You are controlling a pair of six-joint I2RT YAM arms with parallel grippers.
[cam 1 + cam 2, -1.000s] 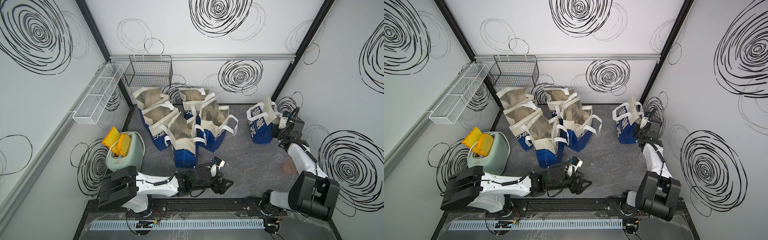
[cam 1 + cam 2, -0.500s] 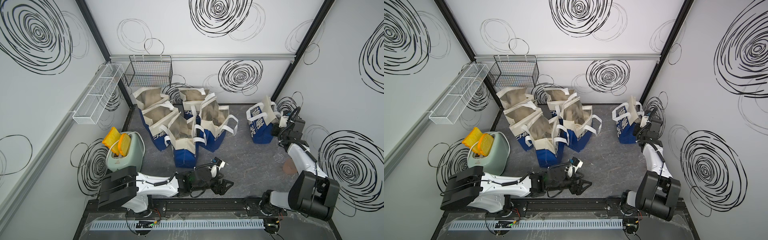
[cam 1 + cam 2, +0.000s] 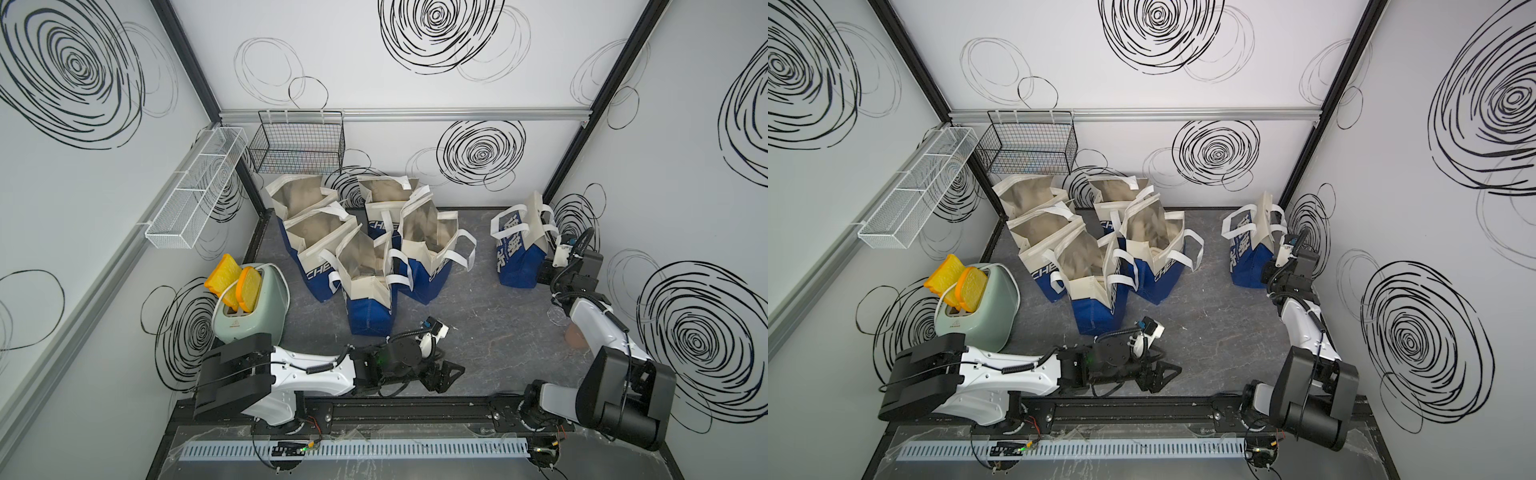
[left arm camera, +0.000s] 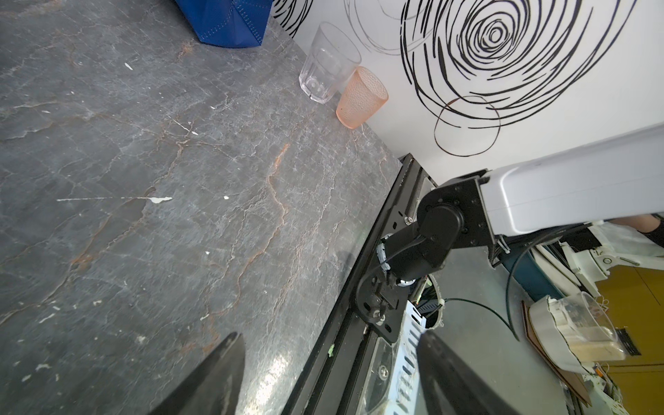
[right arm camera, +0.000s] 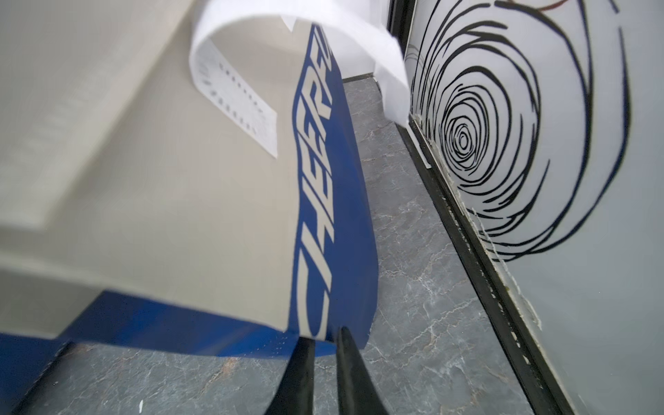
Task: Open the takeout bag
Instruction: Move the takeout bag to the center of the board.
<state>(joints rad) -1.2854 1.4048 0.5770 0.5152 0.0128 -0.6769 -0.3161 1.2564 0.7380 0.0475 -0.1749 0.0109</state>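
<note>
- Nearest, the left arm lies low along the front rail. The left gripper (image 3: 442, 372) hangs just above the counter (image 3: 490, 316) with its fingers (image 4: 215, 373) spread wide and nothing between them. It is well apart from the target.
- A clear cup (image 4: 328, 64) and an orange cup (image 4: 361, 98) stand touching each other against the right wall. They sit beside the right arm's reach path.
- The right arm is stretched out along the right wall, forearm rising from the base and wrist bent in toward the bag. It is plainly the nearer arm.
- The takeout bag (image 3: 517, 249) stands upright near the far right corner, apart from the other bags. It looks pressed flat, with the cream tops together. Its long axis is vertical.
- Key relation: the right gripper (image 5: 323, 336) meets the bag at its wall-side flank, low on the blue band. The bulk of the bag lies away from the wall, beyond the fingers.
- The right fingers are drawn to a narrow slit on the blue edge, and fabric appears caught between them. Judgement: a pinch on one panel, made so as to pull it toward the wall and spread the mouth.
- A white handle (image 5: 390, 72) droops on the wall side, clear of the grip.
- Farther left, a cluster of open bags (image 3: 374, 249) gapes upward, and a toaster (image 3: 249, 307) stands by the left wall.
- Risk: a light bag may slide rather than open, since the left arm is not bracing it.
</note>
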